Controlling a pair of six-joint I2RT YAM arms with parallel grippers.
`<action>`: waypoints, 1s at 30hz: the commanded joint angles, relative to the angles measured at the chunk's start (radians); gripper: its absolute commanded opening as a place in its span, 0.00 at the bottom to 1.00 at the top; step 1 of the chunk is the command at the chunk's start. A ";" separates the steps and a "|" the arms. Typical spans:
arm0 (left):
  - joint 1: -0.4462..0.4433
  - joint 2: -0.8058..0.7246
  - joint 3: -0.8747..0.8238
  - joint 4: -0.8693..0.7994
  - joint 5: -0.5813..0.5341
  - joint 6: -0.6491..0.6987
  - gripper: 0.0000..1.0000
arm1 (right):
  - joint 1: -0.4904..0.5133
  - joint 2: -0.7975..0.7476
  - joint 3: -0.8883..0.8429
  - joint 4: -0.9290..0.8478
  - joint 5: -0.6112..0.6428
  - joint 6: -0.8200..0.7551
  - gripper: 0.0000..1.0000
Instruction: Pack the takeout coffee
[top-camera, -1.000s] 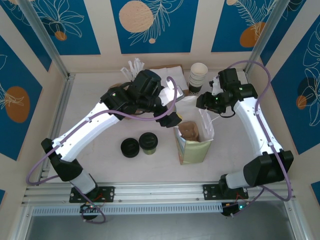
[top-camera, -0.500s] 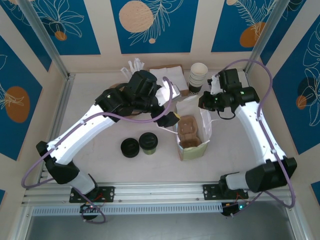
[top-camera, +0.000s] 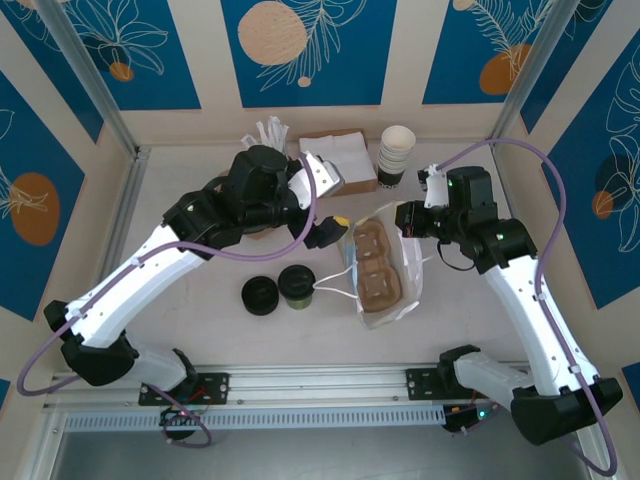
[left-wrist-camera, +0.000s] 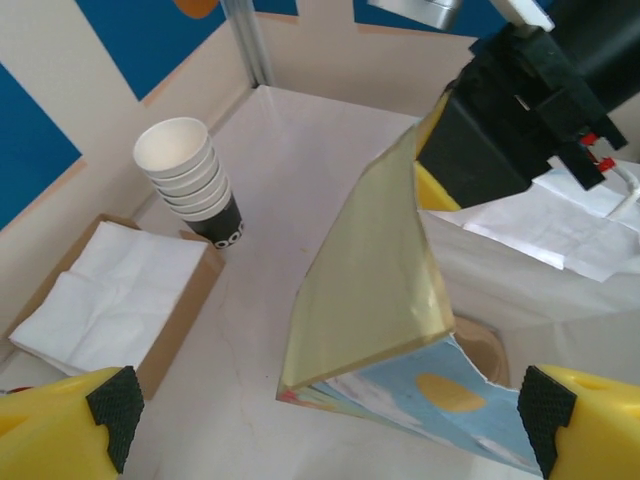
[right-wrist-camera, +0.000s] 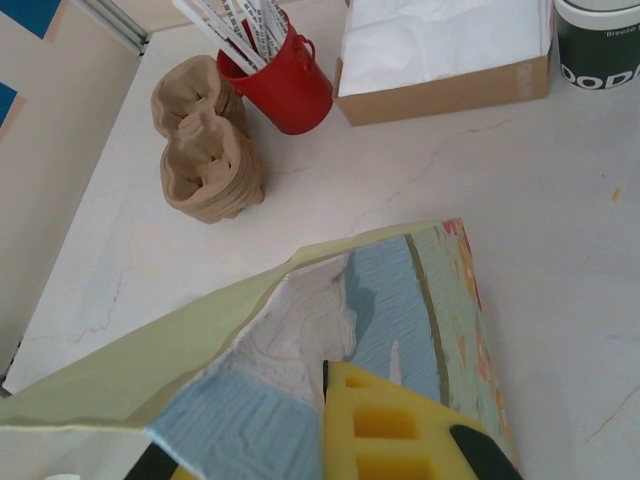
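Opening the paper bag (top-camera: 385, 300) is, as I judge it, the step in hand; the bag lies on the worktop (top-camera: 200, 330) with its mouth spread and a cardboard cup tray (top-camera: 375, 262) inside it; the right hand (top-camera: 410, 220) is closed on the bag's rim at the far side of the mouth; the left hand (left-wrist-camera: 328, 420) stands over the bag's far-left corner with its fingers (left-wrist-camera: 110, 405) spread wide and nothing between them.

The takeout coffee (top-camera: 296, 283) stands upright on the worktop left of the bag, close to it but not touching, black lid on; a low pile of black lids (top-camera: 260, 295) sits just beyond it, farther from the bag.

Next move, as I read it: open the right hand and let go of the rim; bring the left hand away from the bag to the coffee, close on the cup's wall below the lid, lift it level and seat it in a tray pocket.

Legible writing: behind the bag, the stack of cups (right-wrist-camera: 598, 45) shows white capitals "DOD" on its dark band, cut by the frame edge; smaller print above is unreadable; the bag's blue and yellow print carries no words I can read.
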 joint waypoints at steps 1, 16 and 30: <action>0.007 -0.040 -0.022 0.054 -0.061 -0.007 0.98 | 0.020 -0.037 -0.012 0.054 0.031 -0.003 0.00; 0.007 -0.046 -0.052 0.078 -0.135 -0.043 1.00 | 0.041 0.029 0.053 -0.074 0.100 0.171 0.00; 0.012 -0.055 -0.171 0.121 -0.287 -0.176 1.00 | -0.030 0.172 0.072 -0.116 0.048 0.287 0.02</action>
